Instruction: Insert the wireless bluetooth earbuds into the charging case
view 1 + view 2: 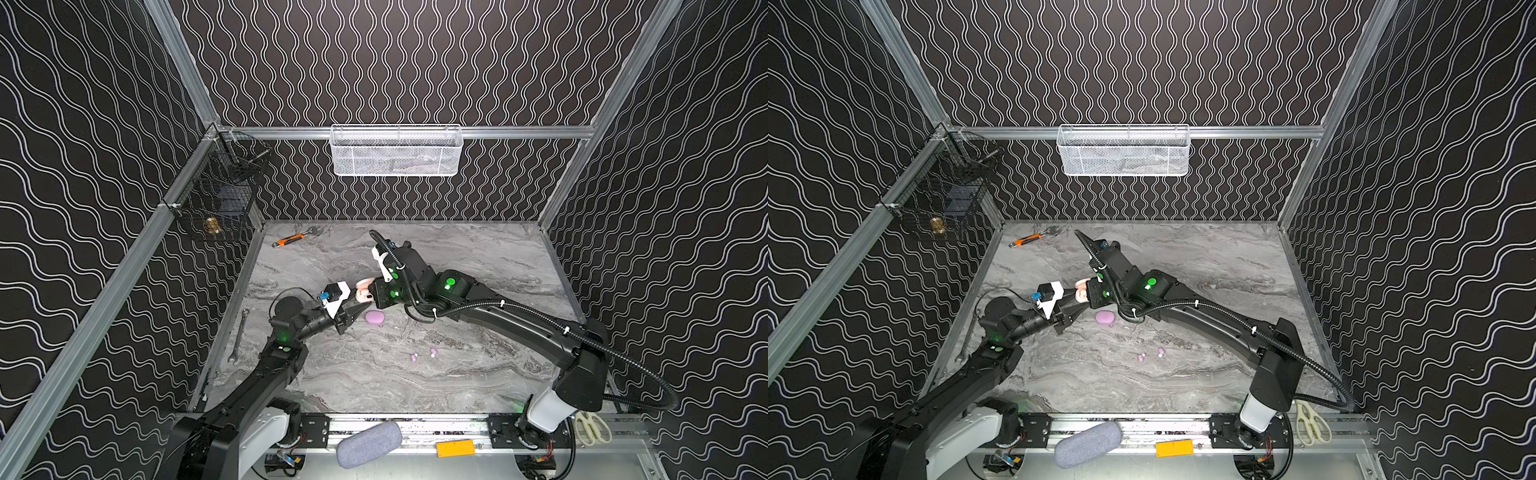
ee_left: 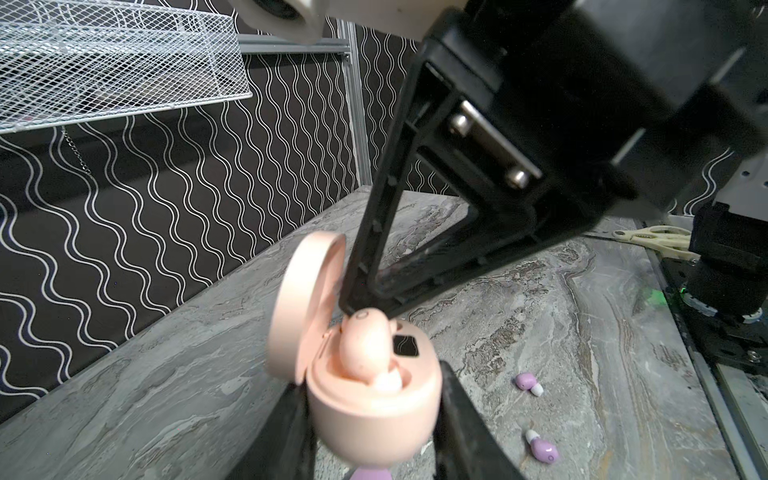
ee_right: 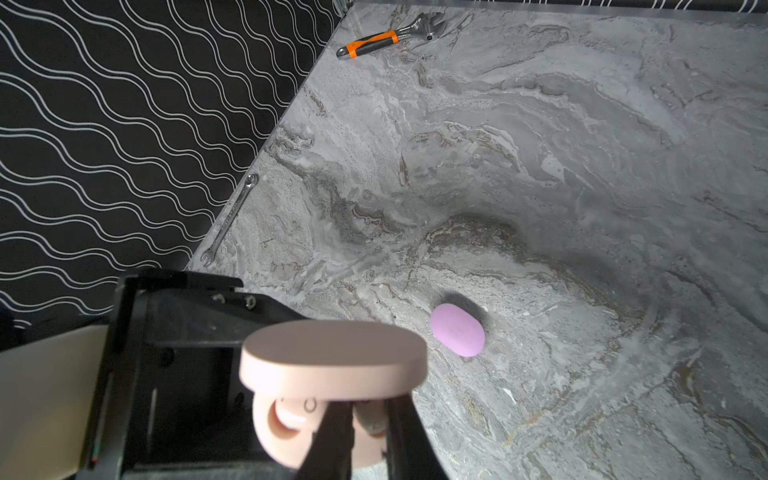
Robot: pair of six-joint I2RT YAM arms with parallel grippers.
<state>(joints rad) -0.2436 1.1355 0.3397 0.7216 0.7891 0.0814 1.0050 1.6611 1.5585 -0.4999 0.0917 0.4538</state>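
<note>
Left gripper (image 2: 374, 395) clamped round the open peach case (image 2: 374, 419), held over the desk (image 1: 498, 257) left of centre; right gripper (image 2: 365, 305) pinching the peach earbud (image 2: 365, 345), tip already in the case; one lilac earbud (image 2: 528, 380) and a second lilac earbud (image 2: 542, 448) loose nearer the front edge.

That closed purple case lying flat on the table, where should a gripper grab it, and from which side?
Probably from straight above, with the jaws across the short width of the lilac case at mid-length. It lies flat and closed on the table, an oval pebble. Its long sides are the straightest, and its rounded ends would likely slip.
</note>
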